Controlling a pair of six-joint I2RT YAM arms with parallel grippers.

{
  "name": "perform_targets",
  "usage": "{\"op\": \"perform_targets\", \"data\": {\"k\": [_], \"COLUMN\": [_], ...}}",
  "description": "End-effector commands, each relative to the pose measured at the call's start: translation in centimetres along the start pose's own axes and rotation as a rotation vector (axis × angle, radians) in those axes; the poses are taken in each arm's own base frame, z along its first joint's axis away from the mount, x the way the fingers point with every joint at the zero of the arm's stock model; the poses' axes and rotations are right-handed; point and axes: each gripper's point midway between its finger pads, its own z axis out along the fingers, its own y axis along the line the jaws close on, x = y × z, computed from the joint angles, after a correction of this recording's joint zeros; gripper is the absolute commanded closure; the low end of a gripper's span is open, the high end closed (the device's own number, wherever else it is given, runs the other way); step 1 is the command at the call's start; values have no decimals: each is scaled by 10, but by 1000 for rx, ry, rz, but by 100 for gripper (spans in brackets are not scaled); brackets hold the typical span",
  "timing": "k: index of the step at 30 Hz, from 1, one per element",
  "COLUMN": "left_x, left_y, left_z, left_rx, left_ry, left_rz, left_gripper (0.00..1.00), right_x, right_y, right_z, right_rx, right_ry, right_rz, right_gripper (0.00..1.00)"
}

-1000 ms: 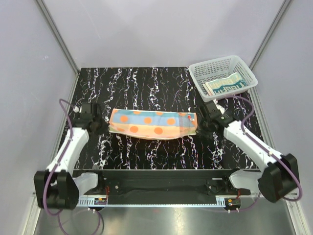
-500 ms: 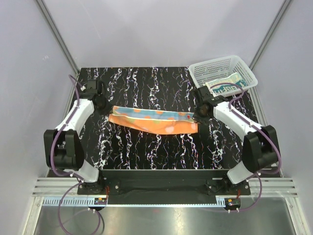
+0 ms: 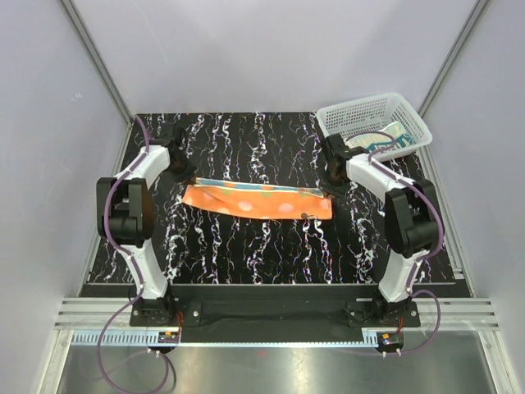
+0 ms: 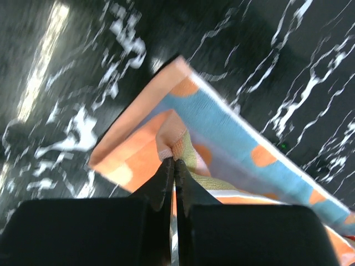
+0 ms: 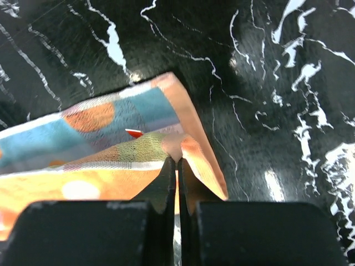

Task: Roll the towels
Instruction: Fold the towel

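Evidently light and limp, the orange towel (image 3: 258,201) needs holding at its ends; the left jaws and right jaws each pinch closed on an end fold.

- cream towel (image 3: 397,131) in basket (image 3: 361,105): partly behind the right arm's cable and the basket wall; lettering too small to read from the top.
- orange towel (image 4: 222,138): cut off by right and bottom edges of left wrist view, and by left edge of right wrist view.
- worktop (image 4: 83,122): blurred in left wrist view.
- towel fold nipped in left end effector (image 4: 174,162) and right end effector (image 5: 177,162): hidden between the fingers.
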Motion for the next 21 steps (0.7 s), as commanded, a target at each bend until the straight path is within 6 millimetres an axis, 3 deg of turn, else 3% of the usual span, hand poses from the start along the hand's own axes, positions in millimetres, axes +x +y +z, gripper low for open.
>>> {"op": "perform_targets", "data": {"k": [1,2,3,4,5,6,7,8,10,11,13,14,15,17,18,21], "left_x": [-25,-25,-31,-32,-37,-41,-44,-51,-56,-61,-62,-62,-59,-52,-44,-22], "left_y": [-19,-20,-23,-24,-28,-28,-29,-33,-36,-36,-36,-35,-38,-38,-43,-48], "left_z": [2,5,8,8,4,0,-5,-17,-30,-43,-56,-69,-76,-90,-93,-97], "left_rx": [36,31,31,31,37,38,39,54,73,70,79,85,94,112,122,148], "left_ry": [-35,-25,-27,-27,-40,-55,-69,-103,-130,-164,-190,-218,-230,-262,-263,-266], "left_rz": [25,31,35,41,48,56,61,67,80,81,89,88,98,112,132,163], "left_gripper": [95,89,79,56,45,35,29,15,5,4,4,4,4,4,4,4], "right_x": [-20,-20,-23,-25,-27,-31,-33,-39,-40,-44,-32,-31,-14,-6,15,43], "right_y": [10,9,9,8,5,1,-2,-5,-15,-16,-21,-20,-21,-17,-20,-22], "right_z": [5,10,9,9,6,3,0,-10,-20,-35,-41,-55,-51,-62,-55,-48], "right_rx": [-14,-5,0,7,19,38,49,45,62,40,13,-28,-62,-142,-169,-223], "right_ry": [-38,-31,-35,-42,-46,-67,-78,-105,-130,-160,-149,-165,-123,-128,-68,-9], "right_rz": [1,-1,-1,-2,-8,-15,-20,-18,-30,-24,-28,-18,-18,4,21,65], "right_gripper": [98,75,58,44,28,23,21,19,17,17,16,16,16,16,16,16]}}
